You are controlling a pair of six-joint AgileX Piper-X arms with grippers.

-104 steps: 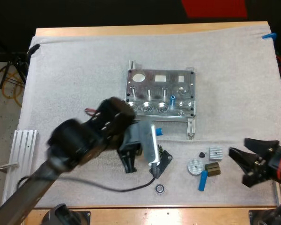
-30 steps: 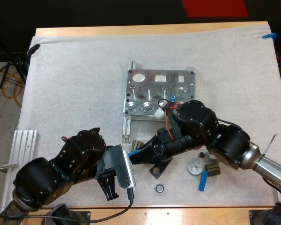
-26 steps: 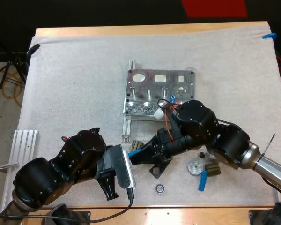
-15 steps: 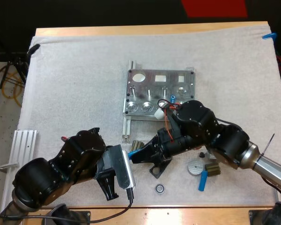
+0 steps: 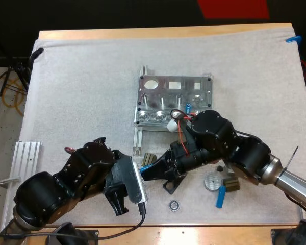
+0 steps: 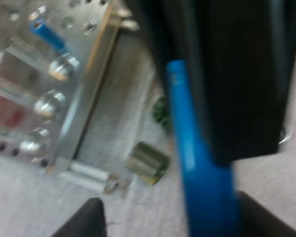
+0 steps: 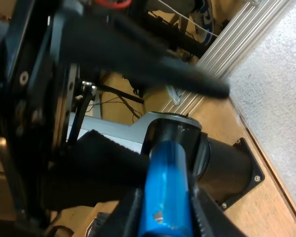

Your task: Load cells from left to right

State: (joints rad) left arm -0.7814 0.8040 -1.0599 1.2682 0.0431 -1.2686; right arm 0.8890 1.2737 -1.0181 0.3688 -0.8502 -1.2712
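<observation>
Left wrist view looks out from my left pincer (image 6: 175, 224), and its two black fingers (image 6: 86, 221) stand far apart, released, and press on nothing. Right in front of this pincer is a blue cylinder (image 6: 195, 163), and the big black shape around the cylinder's far part is my right pincer (image 5: 151, 170). My right pincer is clenched on that blue cylinder: in the right wrist view its own fingers squeeze the blue piece from both sides. From the high view the two pincers are close together at the near side of the white mat (image 5: 81, 92), with the right pincer's tip pointing at the left pincer. A small olive block (image 5: 149, 159) lies on the mat just beside the right pincer's tip, and a black part (image 5: 174, 182) lies close by that pincer on its near side. The metal fixture (image 5: 186, 91) sits on the mat farther away than both pincers, well apart from the left one and near the right arm. One more blue cylinder (image 5: 188, 107) stands in the fixture, right beside the right arm. Behind the right pincer, along its arm, lie a round metal disc (image 5: 211, 181), another blue cylinder (image 5: 221, 196) and another small olive block.
</observation>
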